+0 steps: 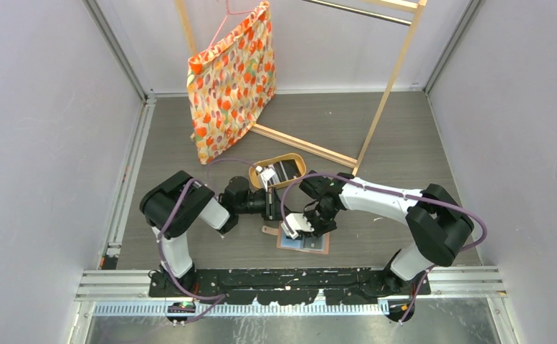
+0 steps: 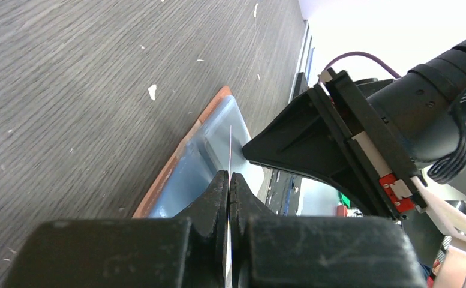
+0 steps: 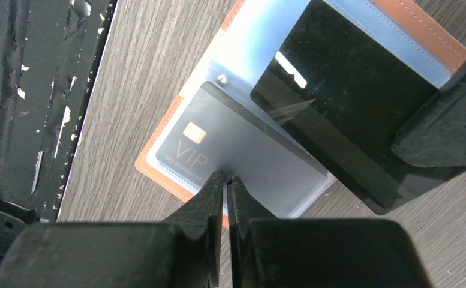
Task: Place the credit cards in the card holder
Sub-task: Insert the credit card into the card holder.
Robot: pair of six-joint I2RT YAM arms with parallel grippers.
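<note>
The salmon-tan card holder [image 1: 305,244] lies open on the table in front of both arms. In the right wrist view its orange border [image 3: 158,171] frames clear blue-grey pockets, one holding a grey "VIP" card [image 3: 197,141]. My right gripper [image 3: 225,179] is shut, with its tips over that card's pocket. My left gripper [image 2: 229,177] is shut on a black card, seen edge-on [image 2: 231,147] in its own view and flat [image 3: 350,108] in the right wrist view, held slanted over the holder's [image 2: 179,174] upper pocket. In the top view the grippers meet, left [image 1: 274,206] and right [image 1: 294,228].
An oval wooden tray [image 1: 295,159] holding more cards [image 1: 284,170] sits just behind the grippers. A wooden rack [image 1: 386,93] with a flowered bag [image 1: 232,79] on a hanger stands at the back. The black base rail [image 1: 289,279] runs along the near edge.
</note>
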